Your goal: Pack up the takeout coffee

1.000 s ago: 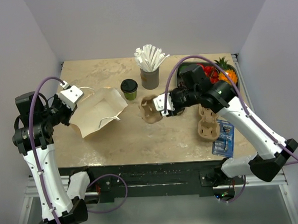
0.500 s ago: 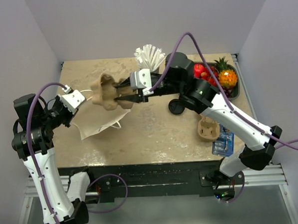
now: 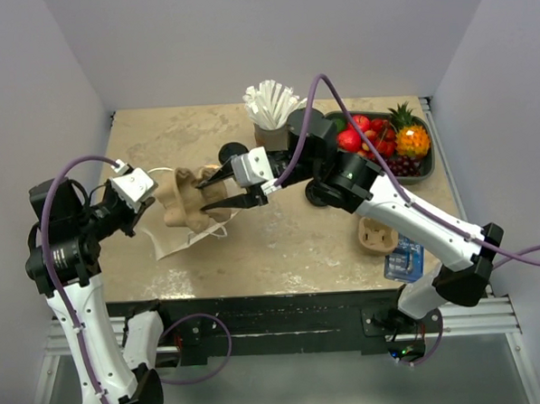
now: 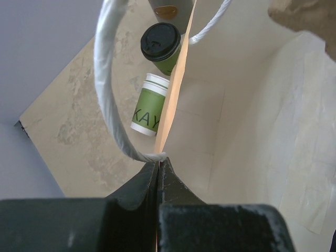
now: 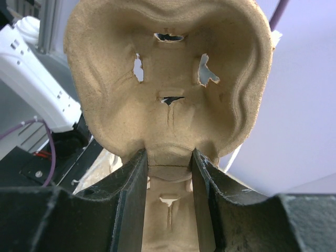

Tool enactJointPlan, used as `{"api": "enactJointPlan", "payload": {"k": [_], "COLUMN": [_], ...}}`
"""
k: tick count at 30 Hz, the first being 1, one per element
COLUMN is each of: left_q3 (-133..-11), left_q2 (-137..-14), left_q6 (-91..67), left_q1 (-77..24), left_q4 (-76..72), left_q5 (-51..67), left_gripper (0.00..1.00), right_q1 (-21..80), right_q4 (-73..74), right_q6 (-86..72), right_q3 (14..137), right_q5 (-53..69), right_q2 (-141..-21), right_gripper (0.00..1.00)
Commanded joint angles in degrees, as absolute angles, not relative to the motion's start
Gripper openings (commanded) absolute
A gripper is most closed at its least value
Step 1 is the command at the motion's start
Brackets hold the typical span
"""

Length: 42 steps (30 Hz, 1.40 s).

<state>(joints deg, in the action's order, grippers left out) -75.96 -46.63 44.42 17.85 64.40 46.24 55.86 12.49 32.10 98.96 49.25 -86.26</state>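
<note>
Takeout coffee point(image 3: 232, 153), a small green paper cup with a round black lid: upright on the marbled table point(image 3: 281, 242) at back centre, outside the bag, just left of the straw cup and just behind the right claw. From the left wrist, visible past the bag's rim, with a green and white cylinder point(image 4: 149, 107) lettered KAY near it on the table.

Far left: left gripper point(image 3: 150, 187), fingers pressed together on the rim of a paper bag point(image 3: 188, 235), pinching the paper where a white cord handle point(image 4: 107, 79) meets it. Bag open, its pale inner wall filling the right of the wrist view.

At the bag's mouth, between the two claws: pulp cup carrier point(image 3: 181, 202), brown, tilted on edge. Hard to tell whether already inside the bag.

Right gripper point(image 3: 217, 192), reaching leftward across the table, clamped on a ridge of that carrier, one black finger point(image 5: 131, 189) on each side.

Behind, right of the coffee: grey cup of white straws point(image 3: 270, 111). Far right, at the back: black tray point(image 3: 428, 157) of fruit. Nearer the front: second pulp carrier point(image 3: 376, 235), flat on the table, with a blue packet point(image 3: 403, 260) just beside it.
</note>
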Motion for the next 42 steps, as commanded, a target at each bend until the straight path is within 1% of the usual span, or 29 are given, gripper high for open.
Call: {"api": "enactJointPlan", "payload": {"k": [1,5,8,15,22,25,27,31,34,37,42], "left_q3": [-77.34,-77.70,-78.22,-78.84,-79.80,-80.24,-79.63,-78.23,-77.78,-77.34,-77.17], "left_q2": [-46.32,-45.97,-45.62,-44.91,-43.86,-43.42,-43.16,-42.72,-42.54,-42.63,-43.15], "left_q6": [43.59,43.94,44.12,44.21,42.54,41.93,41.92,40.52,40.25,39.55,39.29], "left_q1": [17.67,17.67,17.67,17.67,17.67,17.58,17.67,17.58,17.67,17.58,17.67], "left_q4": [65.39,66.97,67.59,68.55,68.99,69.69,70.48,70.75,70.84,69.70,69.61], "left_q5": [50.10,50.45,50.54,52.29,52.12,52.73,53.17,53.70,53.26,52.39,51.68], "left_gripper": [0.00,0.00,0.00,0.00,0.00,0.00,0.00,0.00,0.00,0.00,0.00], "right_q1": [56.34,57.48,58.80,60.64,62.84,64.33,65.56,67.14,67.32,67.32,67.06], "right_q4": [7.74,6.68,8.61,18.00,26.79,29.00,27.17,25.14,24.35,21.54,15.74], "right_q6": [34.71,35.68,38.93,49.73,57.81,59.67,58.63,53.98,51.34,50.28,46.07], "right_q3": [95.02,93.87,93.96,93.96,95.18,94.57,92.91,92.55,93.16,90.36,86.23], "right_q5": [51.86,51.42,50.63,48.52,42.72,37.98,33.60,28.93,30.14,33.04,31.91], "right_q2": [-83.67,-84.55,-85.34,-86.75,-88.33,-88.16,-87.89,-88.15,-87.02,-83.33,-78.15], "right_gripper": [0.00,0.00,0.00,0.00,0.00,0.00,0.00,0.00,0.00,0.00,0.00]}}
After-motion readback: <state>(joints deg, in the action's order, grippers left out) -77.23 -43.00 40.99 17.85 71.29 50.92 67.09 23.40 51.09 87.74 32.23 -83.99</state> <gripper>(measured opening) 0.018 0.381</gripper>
